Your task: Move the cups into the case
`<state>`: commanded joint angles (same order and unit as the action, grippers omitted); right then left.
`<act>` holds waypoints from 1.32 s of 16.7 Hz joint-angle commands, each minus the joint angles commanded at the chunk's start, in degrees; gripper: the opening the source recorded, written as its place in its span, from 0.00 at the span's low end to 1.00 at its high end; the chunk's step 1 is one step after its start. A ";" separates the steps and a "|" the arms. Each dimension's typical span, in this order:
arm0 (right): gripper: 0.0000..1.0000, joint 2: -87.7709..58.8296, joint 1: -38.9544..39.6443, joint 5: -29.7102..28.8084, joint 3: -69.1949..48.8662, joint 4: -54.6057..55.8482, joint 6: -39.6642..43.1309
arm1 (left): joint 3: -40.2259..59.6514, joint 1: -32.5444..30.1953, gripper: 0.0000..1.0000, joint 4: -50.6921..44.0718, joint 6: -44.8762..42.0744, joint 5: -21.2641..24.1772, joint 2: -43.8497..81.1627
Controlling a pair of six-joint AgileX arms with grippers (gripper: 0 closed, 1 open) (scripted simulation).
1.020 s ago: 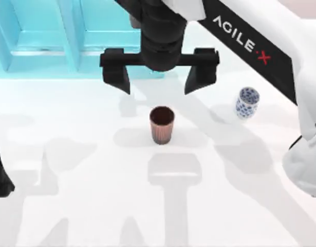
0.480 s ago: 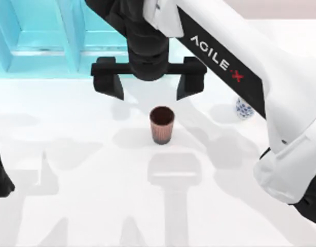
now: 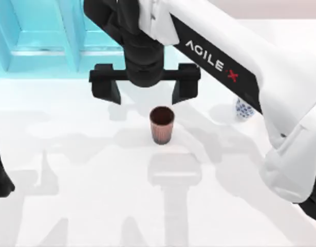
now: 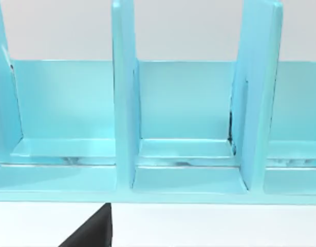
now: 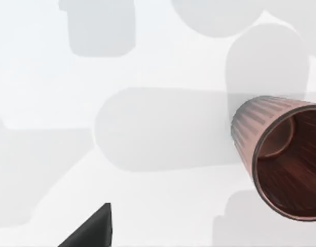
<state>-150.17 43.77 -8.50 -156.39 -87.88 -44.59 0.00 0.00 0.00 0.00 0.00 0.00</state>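
Black and set wide apart, the two fingers of the right gripper [image 3: 145, 90] hang above the white table [image 3: 86, 170], holding nothing. The gripper sits just behind the brown cup [image 3: 162, 125], between that cup and the case [image 3: 39, 51], with its midpoint slightly to the left of the cup. One finger [image 3: 107, 88] stands to the left of the cup, the other to its right; neither touches it. The white right arm [image 3: 235, 67], lettered AGILEX, runs from the gripper out to the right of the cup and toward the table's right edge.

The brown cup stands upright on the table, ribbed on the outside and dark inside. In the right wrist view the brown cup [image 5: 281, 154] shows its open mouth and ribbed wall, with one dark fingertip [image 5: 93, 229] of the right gripper well apart from it.

The white cup with a blue pattern [image 3: 243, 109] stands to the right of the brown cup, partly hidden under the right arm.

The turquoise case lies behind and to the left of the brown cup. The left wrist view shows the case [image 4: 124, 103] with upright dividers and open compartments, none holding a cup.

The left arm [image 3: 0, 175] is parked far to the left of the brown cup; whether its gripper is open or closed cannot be told.
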 joint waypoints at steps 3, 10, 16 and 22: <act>1.00 2.17 -0.38 0.09 11.54 8.86 0.33 | 0.00 0.00 1.00 0.00 0.00 0.00 0.00; 1.00 4.40 -0.82 0.18 25.32 20.75 0.80 | 0.00 0.00 1.00 0.00 0.00 0.00 0.00; 0.77 4.40 -0.82 0.18 25.32 20.75 0.80 | 0.00 0.00 1.00 0.00 0.00 0.00 0.00; 0.32 4.40 -0.82 0.18 25.32 20.75 0.80 | 0.00 0.00 1.00 0.00 0.00 0.00 0.00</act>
<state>-145.77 42.96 -8.32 -131.07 -67.13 -43.79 0.00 0.00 0.00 0.00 0.00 0.00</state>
